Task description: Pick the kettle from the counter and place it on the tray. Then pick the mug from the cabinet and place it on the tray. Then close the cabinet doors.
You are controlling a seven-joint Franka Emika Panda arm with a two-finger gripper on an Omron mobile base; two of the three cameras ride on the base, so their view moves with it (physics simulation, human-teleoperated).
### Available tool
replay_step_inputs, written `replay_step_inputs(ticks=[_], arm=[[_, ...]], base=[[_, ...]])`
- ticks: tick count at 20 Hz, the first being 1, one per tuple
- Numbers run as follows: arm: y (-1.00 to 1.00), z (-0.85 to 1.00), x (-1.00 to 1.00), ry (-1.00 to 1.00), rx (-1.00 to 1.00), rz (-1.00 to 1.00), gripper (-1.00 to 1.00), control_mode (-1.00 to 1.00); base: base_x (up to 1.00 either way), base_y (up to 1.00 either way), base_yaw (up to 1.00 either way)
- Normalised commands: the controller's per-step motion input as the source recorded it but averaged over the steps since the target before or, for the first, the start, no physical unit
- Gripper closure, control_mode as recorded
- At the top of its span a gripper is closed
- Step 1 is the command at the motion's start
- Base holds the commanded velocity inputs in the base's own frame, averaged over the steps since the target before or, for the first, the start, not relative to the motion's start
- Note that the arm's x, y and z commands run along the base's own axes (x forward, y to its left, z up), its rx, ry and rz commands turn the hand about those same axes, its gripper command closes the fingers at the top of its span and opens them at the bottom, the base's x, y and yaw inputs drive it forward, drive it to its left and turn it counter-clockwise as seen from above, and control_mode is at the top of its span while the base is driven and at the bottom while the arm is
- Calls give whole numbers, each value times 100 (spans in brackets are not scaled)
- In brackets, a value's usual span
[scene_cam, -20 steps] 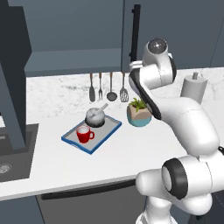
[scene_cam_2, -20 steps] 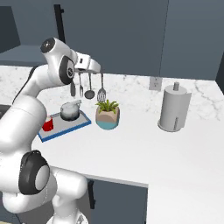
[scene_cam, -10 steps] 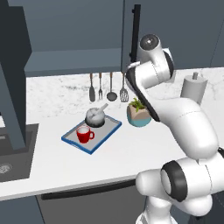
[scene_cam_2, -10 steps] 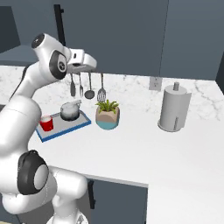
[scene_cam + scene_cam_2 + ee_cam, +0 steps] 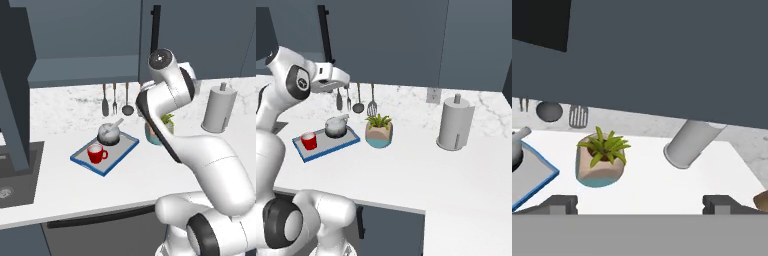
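The grey kettle [image 5: 110, 133] and the red mug [image 5: 95, 153] both stand on the blue-rimmed tray [image 5: 127, 148] on the marble counter [image 5: 60, 185]. In the right base view the kettle [image 5: 336, 127] is behind the mug [image 5: 308, 141] on the tray [image 5: 346, 142]. My gripper [image 5: 640, 204] hangs open and holds nothing, high above the counter to the right of the tray. The cabinet [image 5: 85, 65] shows its shelf. Its left door [image 5: 17, 100] is swung out. The right door [image 5: 195, 35], with its black handle [image 5: 155, 27], lies flush.
A potted plant [image 5: 378, 131] stands just right of the tray. Behind the tray, utensils [image 5: 357, 99] hang on the wall. A tall grey paper-towel cylinder [image 5: 455, 123] stands further right. The dark sink [image 5: 15, 175] lies left of the tray.
My arm's upper part has swung a little to the left, and the hand with it. Kettle, mug and tray have not moved.
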Motion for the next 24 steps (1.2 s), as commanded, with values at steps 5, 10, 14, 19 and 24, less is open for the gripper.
replay_step_inputs(ticks=[5, 10, 14, 19, 24], arm=[[21, 4, -68, 0, 0, 0, -100, -100], [15, 14, -68, -2, 0, 0, -100, -100], [15, 5, -61, -4, 0, 0, -100, -100], [12, 6, -56, -11, 0, 4, -100, -100], [23, 20, -48, -18, 0, 11, -100, -100]], base=[[0, 0, 0], [0, 0, 0], [0, 0, 0], [0, 0, 0], [0, 0, 0]])
